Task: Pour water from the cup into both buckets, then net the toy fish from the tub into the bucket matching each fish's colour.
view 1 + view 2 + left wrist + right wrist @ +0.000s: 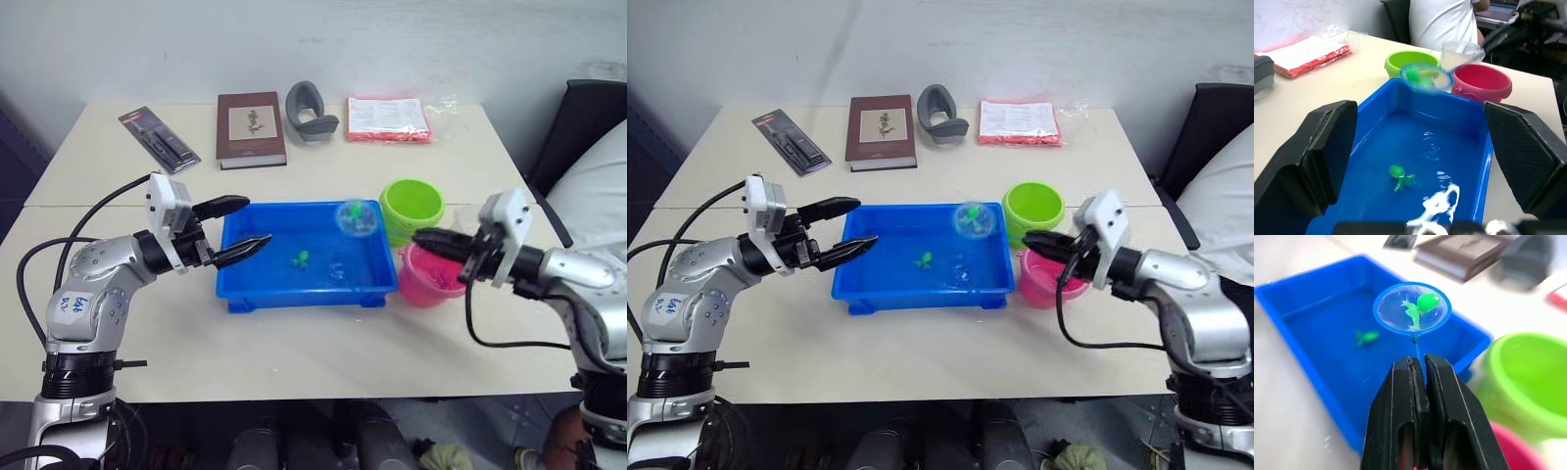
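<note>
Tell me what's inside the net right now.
The net holds one green toy fish. Nothing else shows through its mesh; the handle disappears into the right tool.

Two green toy fish: one in the net [1411,308], one in the tub [294,294]; pink toy fish in the pink bucket; two buckets, one lime green [412,204], one pink [431,284]; one clear cup [1462,51]; one net; one tub; one book [251,128]; two hands, left [240,227] and right [423,238].

Buckets [412,208] crowd the tub's [309,291] right end; near side lies open.
</note>
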